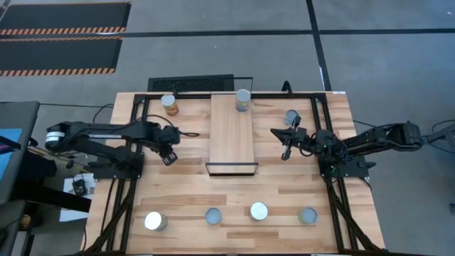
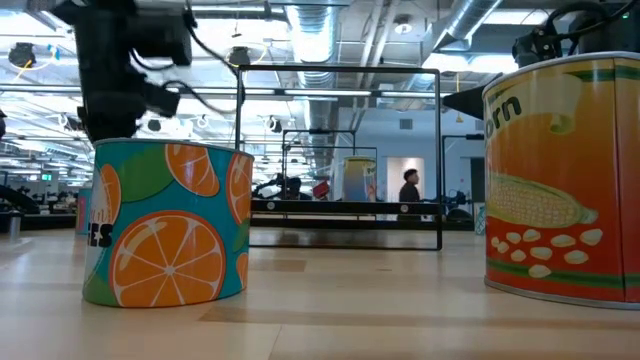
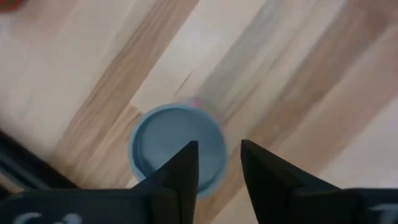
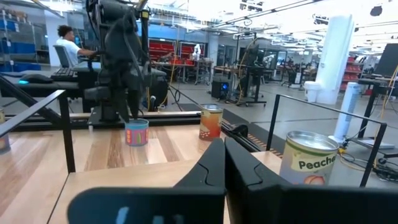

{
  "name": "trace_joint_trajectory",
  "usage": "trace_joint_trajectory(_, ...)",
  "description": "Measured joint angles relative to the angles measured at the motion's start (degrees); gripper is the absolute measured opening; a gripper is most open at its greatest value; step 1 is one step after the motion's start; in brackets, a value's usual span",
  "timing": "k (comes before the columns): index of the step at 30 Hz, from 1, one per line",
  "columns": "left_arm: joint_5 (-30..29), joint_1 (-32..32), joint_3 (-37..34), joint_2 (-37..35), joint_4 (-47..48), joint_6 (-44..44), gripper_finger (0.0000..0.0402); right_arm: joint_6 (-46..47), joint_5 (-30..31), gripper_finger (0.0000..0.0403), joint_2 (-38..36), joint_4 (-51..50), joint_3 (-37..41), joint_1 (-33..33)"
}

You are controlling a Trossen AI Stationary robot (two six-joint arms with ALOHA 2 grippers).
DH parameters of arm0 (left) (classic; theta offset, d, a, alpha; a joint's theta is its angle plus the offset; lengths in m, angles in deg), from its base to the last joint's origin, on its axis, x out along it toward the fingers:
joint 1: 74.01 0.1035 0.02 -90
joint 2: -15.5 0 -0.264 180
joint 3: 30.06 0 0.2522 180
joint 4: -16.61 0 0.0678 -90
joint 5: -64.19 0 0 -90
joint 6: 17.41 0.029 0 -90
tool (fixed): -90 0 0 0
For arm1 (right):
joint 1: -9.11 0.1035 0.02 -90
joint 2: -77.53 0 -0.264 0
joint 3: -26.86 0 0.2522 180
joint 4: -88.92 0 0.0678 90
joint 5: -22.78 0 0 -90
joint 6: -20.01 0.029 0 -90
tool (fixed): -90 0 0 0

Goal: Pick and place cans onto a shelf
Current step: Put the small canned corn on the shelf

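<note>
My left gripper is open and points down over a small can with a blue top. The can stands on the tabletop left of the shelf and also shows in the right wrist view. The fingers stand above its top, toward one side; I see no touch. My right gripper is shut and empty, right of the shelf and pointing toward it. One peach can stands at the shelf's far end. An orange-labelled can and a grey-topped can stand on the table on either side of the shelf.
Several cans stand in a row near the table's near edge; two of them fill the low view. Black frame rails run along both table sides. People sit in the room beyond.
</note>
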Motion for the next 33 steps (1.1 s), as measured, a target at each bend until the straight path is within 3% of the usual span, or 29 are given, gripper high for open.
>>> trace_joint_trajectory(5,-1.25,1.27,0.02,5.85,-0.05,-0.04,0.0136,-0.12,0.0,0.0012,-0.01,-0.09,0.0,0.02)
trace_joint_trajectory(10,-1.36,2.48,0.06,9.05,-0.29,2.8,0.0133,-0.31,0.02,0.0012,0.0,-0.11,0.02,0.02)
trace_joint_trajectory(14,-1.63,2.9,0.13,9.49,-0.58,6.24,0.0097,-0.42,0.02,0.0012,0.0,-0.14,0.02,0.02)
trace_joint_trajectory(20,-1.21,2.97,0.95,7.71,-1.29,11.44,0.001,-0.6,0.02,0.0012,0.0,-0.15,0.02,0.0)
trace_joint_trajectory(26,-1.18,5.62,11.49,6.46,-1.95,18.33,0.0003,-0.64,0.02,0.0012,-0.02,-0.13,0.02,0.0)
trace_joint_trajectory(33,1.51,6.96,25.56,9.03,-9.44,27.03,0.0001,-0.52,0.04,0.0012,0.0,-0.12,0.02,0.0)
